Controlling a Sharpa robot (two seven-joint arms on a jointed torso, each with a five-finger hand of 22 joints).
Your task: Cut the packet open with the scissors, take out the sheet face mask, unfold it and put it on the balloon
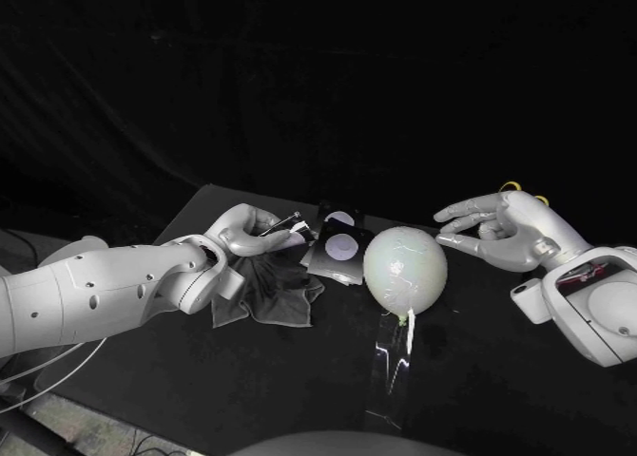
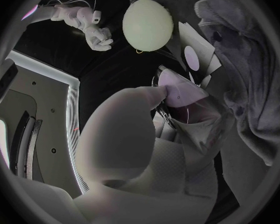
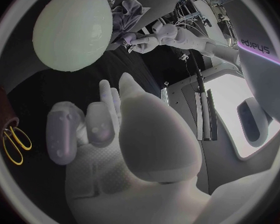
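A cloth lies dark, limp and crumpled under my left hand, which pinches a packet at near left. The mask is not out of its packet yet, so I judge taking it out is the step in hand. The pale balloon stands just right of that hand, another black packet between them, slightly farther. My right hand, at the right, is spread and empty; next it should help take out the mask. Yellow scissors lie beyond.

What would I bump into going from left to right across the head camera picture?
Left hand → packet → balloon → right hand. A dark cloth lies under the left hand, so it has no clear place in the line.
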